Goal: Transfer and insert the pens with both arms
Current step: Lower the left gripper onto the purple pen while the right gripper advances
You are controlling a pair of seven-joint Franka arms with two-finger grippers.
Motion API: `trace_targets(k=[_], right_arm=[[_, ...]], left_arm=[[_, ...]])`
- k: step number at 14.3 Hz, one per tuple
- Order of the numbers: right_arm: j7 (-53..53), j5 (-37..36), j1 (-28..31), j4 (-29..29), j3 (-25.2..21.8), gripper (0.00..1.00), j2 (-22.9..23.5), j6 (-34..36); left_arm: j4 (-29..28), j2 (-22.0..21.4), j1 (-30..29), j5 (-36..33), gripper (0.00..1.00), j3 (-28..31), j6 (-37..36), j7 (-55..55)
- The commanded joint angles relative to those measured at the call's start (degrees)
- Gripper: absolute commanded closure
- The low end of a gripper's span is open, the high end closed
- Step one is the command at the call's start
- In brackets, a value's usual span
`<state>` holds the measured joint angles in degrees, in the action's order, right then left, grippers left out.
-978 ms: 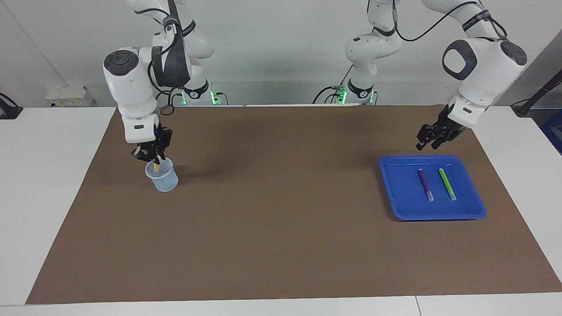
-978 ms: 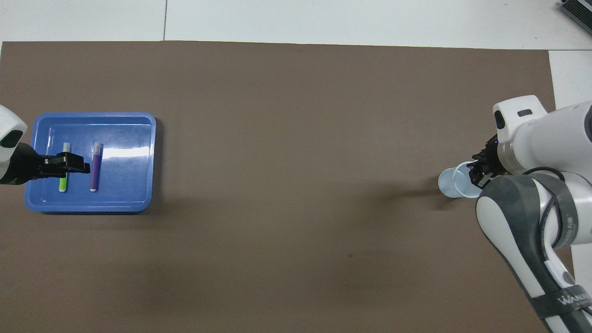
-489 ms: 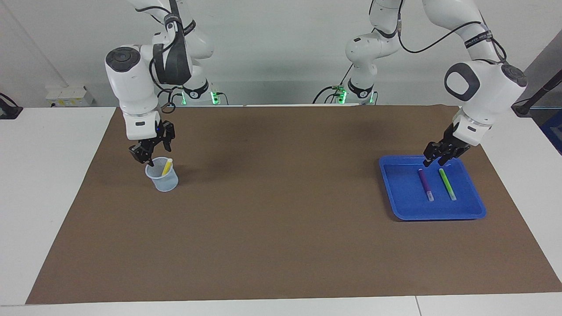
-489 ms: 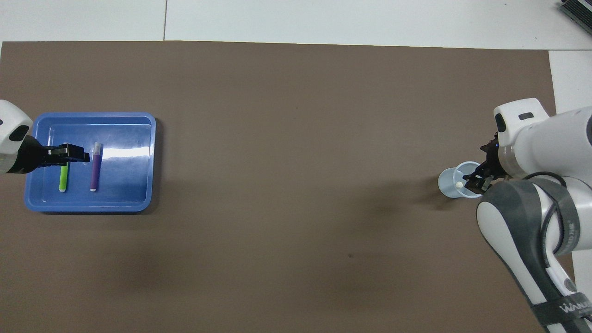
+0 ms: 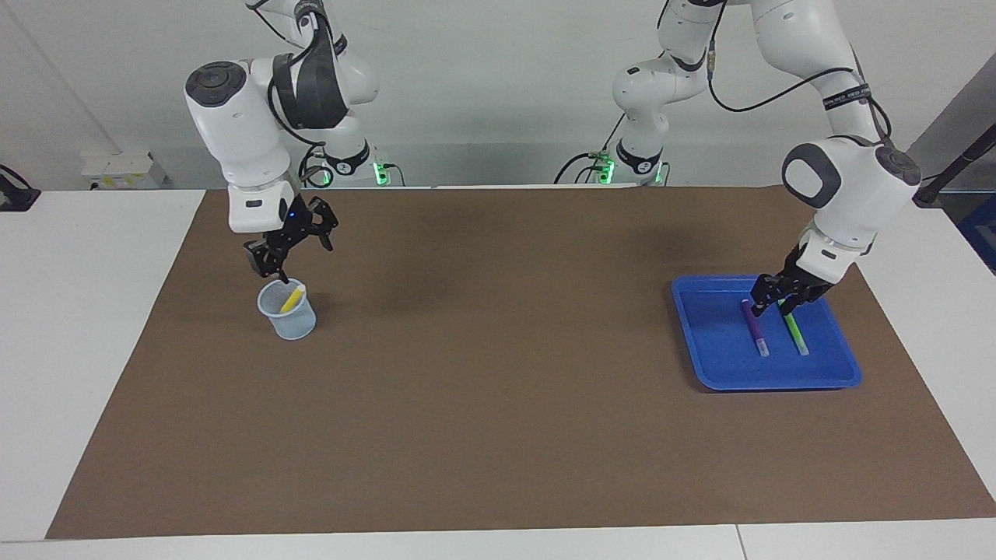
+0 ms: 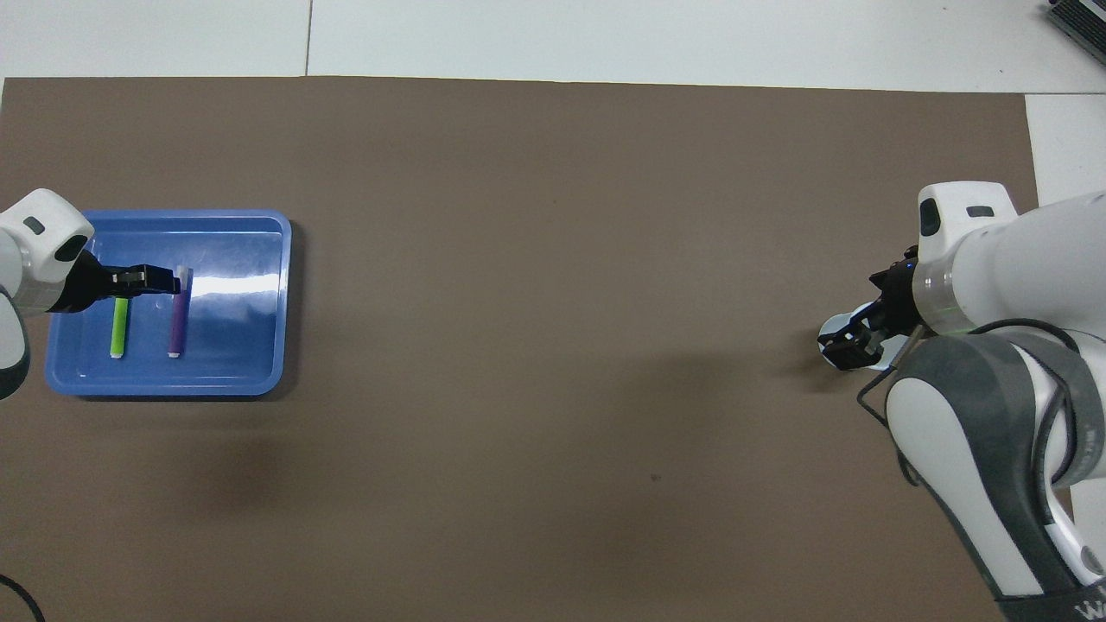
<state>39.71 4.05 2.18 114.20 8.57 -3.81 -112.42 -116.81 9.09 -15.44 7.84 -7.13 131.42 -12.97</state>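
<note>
The yellow pen leans inside a pale translucent cup at the right arm's end of the brown mat. My right gripper hangs open and empty just above the cup's rim. It covers most of the cup in the overhead view, where the gripper hides the yellow pen. The purple pen and the light green pen lie side by side in a blue tray, caps farther from the robots. My left gripper is open, low over these two pens.
A brown mat covers the table between the cup and the tray. My two white arms with green-lit bases stand at the robots' edge of the table. White table shows around the mat.
The right gripper let go of the yellow pen, which now leans in the cup, and rose above it. The left gripper came down from higher above the tray to just over the two pens.
</note>
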Motion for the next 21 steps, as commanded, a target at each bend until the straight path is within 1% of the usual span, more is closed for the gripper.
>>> trace_targets(k=[1, 4, 6, 9, 11, 14, 18, 21], right_arm=[[-9.3, 5.3, -2.0, 0.0, 0.4, 0.00, -0.8, 2.4], [-20.9, 8.4, -5.1, 0.0, 0.5, 0.00, -1.0, 3.1], [-26.8, 10.4, -6.5, 0.0, 0.5, 0.00, -1.1, 3.0], [-35.0, 15.3, -7.5, 0.6, 0.5, 0.00, -1.6, 3.1], [-40.6, 17.3, -8.7, 0.6, 0.5, 0.00, -1.6, 2.7], [-47.5, 20.9, -10.4, 0.6, 0.5, 0.00, -1.6, 1.9], [-56.6, 25.0, -12.5, 1.2, 0.5, 0.00, -1.5, -2.2], [-60.3, 26.0, -13.5, 1.5, 0.5, 0.00, -1.5, -4.7]], left_arm=[[0.1, 1.8, -1.4, -0.9, 0.33, -0.1, 2.9, -3.4], [0.6, 3.7, -1.6, -1.0, 0.32, -0.1, 4.8, -4.0], [0.6, 4.9, -1.6, -2.1, 0.32, -0.1, 6.2, -4.0], [0.5, 6.3, -1.5, -2.1, 0.33, -0.1, 8.1, -3.9], [0.4, 6.7, -1.5, -2.1, 0.33, -0.1, 7.7, -3.8], [0.0, 6.6, -1.2, -2.1, 0.34, -0.1, 5.3, -3.2], [0.2, 6.6, -1.0, -2.1, 0.35, -0.2, 3.5, -2.1], [0.1, 6.6, -1.2, -2.1, 0.35, -0.2, 3.1, -1.8]])
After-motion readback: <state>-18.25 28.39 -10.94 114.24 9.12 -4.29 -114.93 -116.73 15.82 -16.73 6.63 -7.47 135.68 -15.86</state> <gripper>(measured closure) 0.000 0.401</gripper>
